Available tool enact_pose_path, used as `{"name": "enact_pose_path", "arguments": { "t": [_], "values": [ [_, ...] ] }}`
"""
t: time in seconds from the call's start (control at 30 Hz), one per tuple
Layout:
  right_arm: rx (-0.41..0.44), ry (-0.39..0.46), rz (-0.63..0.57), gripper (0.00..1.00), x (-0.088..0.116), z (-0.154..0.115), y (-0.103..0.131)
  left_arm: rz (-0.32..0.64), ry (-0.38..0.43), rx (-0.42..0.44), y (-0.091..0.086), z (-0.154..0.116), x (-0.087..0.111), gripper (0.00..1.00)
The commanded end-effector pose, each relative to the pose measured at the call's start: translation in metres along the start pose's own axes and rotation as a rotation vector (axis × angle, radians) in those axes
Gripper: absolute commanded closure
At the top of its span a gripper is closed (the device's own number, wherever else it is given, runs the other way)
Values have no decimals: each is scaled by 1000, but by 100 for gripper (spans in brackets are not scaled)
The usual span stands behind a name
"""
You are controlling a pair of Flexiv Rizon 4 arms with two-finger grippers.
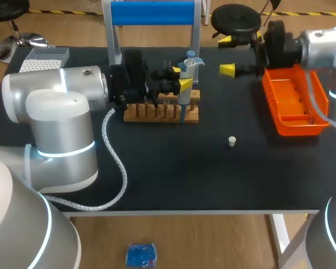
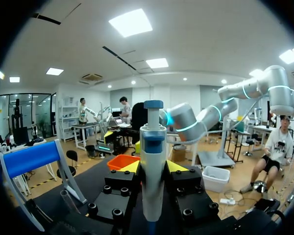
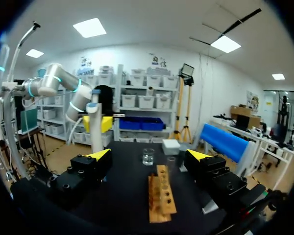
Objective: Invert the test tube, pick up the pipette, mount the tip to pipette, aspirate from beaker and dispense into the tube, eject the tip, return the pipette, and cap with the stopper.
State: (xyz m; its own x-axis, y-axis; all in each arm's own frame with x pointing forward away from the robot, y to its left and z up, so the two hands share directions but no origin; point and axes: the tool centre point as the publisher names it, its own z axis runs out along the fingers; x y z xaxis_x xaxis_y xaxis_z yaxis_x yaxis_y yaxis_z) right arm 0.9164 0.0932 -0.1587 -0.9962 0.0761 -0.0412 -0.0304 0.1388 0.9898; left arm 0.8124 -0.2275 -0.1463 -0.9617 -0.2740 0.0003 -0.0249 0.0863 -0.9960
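Observation:
My left gripper (image 1: 182, 77) is shut on the white and blue pipette (image 1: 190, 63), holding it upright over the wooden rack (image 1: 162, 111). In the left wrist view the pipette (image 2: 153, 161) stands clamped between the yellow-tipped fingers (image 2: 130, 167). My right gripper (image 1: 227, 55) hangs open and empty at the back right, beside the orange tray (image 1: 294, 103). Ahead of the right gripper (image 3: 148, 155) I see the rack (image 3: 161, 196), a small glass beaker (image 3: 148, 157) and the held pipette (image 3: 94, 129). The white stopper (image 1: 232, 141) lies alone on the black mat. I can make out the test tube.
A tip box (image 1: 45, 59) sits at the back left corner. A stand with a blue bar (image 1: 151, 12) rises behind the rack. The left arm's white cable (image 1: 115, 162) loops across the mat in front.

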Motion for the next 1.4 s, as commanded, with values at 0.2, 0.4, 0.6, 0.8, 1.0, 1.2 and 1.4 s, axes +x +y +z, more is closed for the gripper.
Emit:
{"name": "enact_pose_path", "arguments": {
  "t": [0.2, 0.4, 0.6, 0.8, 1.0, 1.2, 1.4],
  "values": [
    [171, -95, 50, 0, -60, 29, 23, -4, -17, -2, 0, -2, 0, 100],
    [205, -129, 61, 0, -88, 51, 26, -8, -27, 1, 1, -4, 1, 100],
    [236, -121, 56, 0, -104, 78, 22, -7, -33, 4, 1, -6, 1, 100],
    [267, -138, 67, 0, -120, 92, 17, -8, -41, 8, 2, -10, 1, 100],
    [275, -151, 75, 0, -124, 97, 11, -11, -48, 10, 4, -13, 1, 100],
    [275, -149, 61, 0, -124, 98, 9, -12, -53, 10, 5, -15, 1, 100],
    [275, -149, 61, 0, -124, 98, 9, -12, -52, 11, 5, -15, 1, 100]
  ]
}}
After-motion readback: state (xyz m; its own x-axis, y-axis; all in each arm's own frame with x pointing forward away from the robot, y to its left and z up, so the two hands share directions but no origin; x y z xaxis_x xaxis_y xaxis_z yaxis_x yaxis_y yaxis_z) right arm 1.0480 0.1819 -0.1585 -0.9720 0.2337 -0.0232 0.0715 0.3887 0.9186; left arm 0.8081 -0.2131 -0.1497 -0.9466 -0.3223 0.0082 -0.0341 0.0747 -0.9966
